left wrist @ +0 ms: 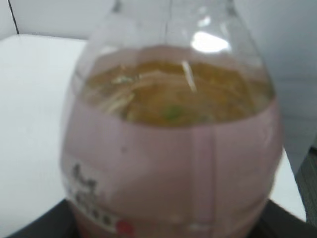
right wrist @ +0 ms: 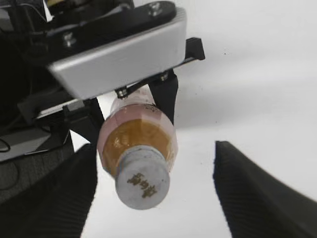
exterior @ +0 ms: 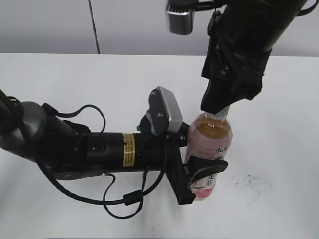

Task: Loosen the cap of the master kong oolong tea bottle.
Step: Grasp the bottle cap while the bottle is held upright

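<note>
left gripper (exterior: 202,172): clamped on clear pink-labelled amber tea bottle (exterior: 209,149) | right gripper (right wrist: 153,191): jaws spread around grey ribbed plastic cap (right wrist: 142,180), no contact

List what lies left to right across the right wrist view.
Left pincer finger → cap on the bottle → right pincer finger.

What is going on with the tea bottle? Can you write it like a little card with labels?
bottle: master kong oolong tea bottle, upright on the white table
cap: grey cap, still on
left gripper: clamped around the bottle's lower body
right gripper: open, fingers either side of the cap, not touching it
tea: amber, fills up to the shoulder
</note>
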Robot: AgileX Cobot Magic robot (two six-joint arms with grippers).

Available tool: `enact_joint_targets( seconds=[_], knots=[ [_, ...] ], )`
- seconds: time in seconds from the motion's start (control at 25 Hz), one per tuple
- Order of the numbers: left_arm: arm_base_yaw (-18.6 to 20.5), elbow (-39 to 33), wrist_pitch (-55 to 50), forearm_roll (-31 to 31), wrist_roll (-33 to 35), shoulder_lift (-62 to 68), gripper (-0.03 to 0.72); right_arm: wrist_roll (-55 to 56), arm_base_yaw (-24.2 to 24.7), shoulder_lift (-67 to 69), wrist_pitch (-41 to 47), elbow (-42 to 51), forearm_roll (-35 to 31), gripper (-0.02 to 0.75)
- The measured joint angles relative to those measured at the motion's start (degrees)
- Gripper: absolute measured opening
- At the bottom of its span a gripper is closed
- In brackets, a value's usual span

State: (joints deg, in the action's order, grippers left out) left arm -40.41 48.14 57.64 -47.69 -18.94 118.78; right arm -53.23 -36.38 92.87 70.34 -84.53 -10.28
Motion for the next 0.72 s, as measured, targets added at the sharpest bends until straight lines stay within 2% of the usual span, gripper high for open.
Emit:
enact_joint_targets(
  seconds=[0.08,0.24,0.48,0.6,0.72],
  knots=[
    [0.00,0.00,0.00,-0.05,0.00,0.00,0.385,3.71,0.00,0.00,-0.06,-0.20,-0.67,0.606],
    [0.00,0.00,0.00,-0.09,0.00,0.00,0.385,20.21,0.00,0.00,-0.16,-0.79,-1.82,0.563],
    [0.00,0.00,-0.05,-0.09,0.00,0.00,0.385,58.13,0.00,-0.02,-0.16,-1.39,-1.82,0.543],
    [0.00,0.00,-0.05,-0.09,0.00,0.00,0.385,65.42,0.00,-0.02,-0.16,-1.44,-0.78,0.531],
    [0.00,0.00,-0.05,-0.09,0.00,0.00,0.385,67.98,0.00,-0.02,-0.22,-1.22,0.91,0.506]
  ],
)
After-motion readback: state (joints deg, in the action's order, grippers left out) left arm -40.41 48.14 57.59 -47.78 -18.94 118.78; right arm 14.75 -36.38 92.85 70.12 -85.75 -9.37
